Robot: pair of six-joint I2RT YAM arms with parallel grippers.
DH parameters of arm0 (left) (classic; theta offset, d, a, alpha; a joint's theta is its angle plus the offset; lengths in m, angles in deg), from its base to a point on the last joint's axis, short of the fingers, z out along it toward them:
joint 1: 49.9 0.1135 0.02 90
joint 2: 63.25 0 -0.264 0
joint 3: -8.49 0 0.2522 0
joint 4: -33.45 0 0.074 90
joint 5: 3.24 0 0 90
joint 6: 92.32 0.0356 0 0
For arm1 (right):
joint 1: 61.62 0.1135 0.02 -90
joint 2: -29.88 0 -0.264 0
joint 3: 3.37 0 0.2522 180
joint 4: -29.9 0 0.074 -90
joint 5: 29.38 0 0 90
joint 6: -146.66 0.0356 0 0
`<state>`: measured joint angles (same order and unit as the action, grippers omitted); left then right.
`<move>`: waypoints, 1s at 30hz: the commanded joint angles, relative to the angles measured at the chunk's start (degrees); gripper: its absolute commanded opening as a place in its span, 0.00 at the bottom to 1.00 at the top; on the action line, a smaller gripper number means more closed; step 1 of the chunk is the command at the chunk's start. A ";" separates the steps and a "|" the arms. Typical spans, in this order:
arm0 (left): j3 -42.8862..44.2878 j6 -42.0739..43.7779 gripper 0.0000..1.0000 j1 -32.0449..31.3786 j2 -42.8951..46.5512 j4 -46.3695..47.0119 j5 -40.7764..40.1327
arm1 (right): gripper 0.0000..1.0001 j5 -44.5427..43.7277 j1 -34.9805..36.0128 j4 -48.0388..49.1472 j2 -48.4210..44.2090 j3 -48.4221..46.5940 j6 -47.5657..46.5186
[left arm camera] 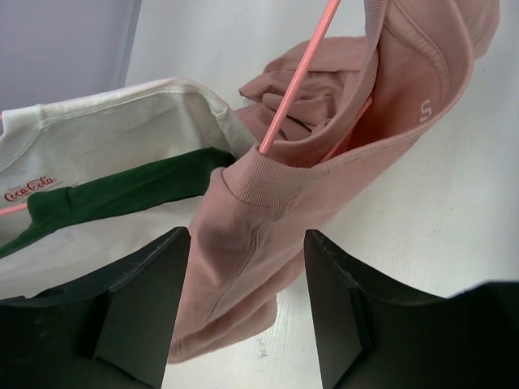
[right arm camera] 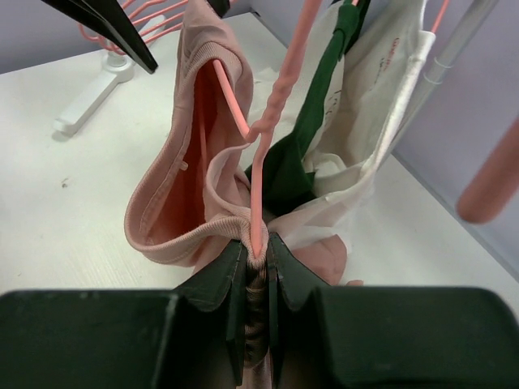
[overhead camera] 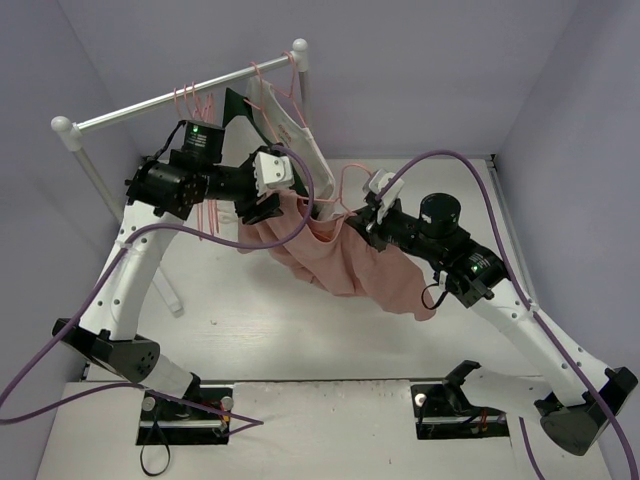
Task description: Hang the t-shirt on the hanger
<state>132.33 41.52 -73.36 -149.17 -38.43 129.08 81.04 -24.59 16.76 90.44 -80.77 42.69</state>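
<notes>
The pink t-shirt hangs bunched between my two grippers above the table. My right gripper is shut on its ribbed collar together with a wire of the pink hanger; in the right wrist view the wire rises from the pinched collar. My left gripper is open; in the left wrist view the t-shirt's fold hangs between the spread fingers. The hanger's arm runs into the neck opening. Part of the hanger shows above the shirt.
The white-and-metal rack pole stands at the back left, with spare pink hangers on it. A white and green shirt hangs from it right behind the grippers. The rack's leg slants beside the left arm.
</notes>
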 commanded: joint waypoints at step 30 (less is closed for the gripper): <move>-3.86 8.33 0.17 0.26 -1.40 -1.12 12.63 | 0.00 6.96 -0.56 4.17 -0.31 -2.46 1.32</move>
<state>128.14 48.36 -73.36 -151.50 -40.15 136.72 86.15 -24.85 15.44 90.10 -80.55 43.40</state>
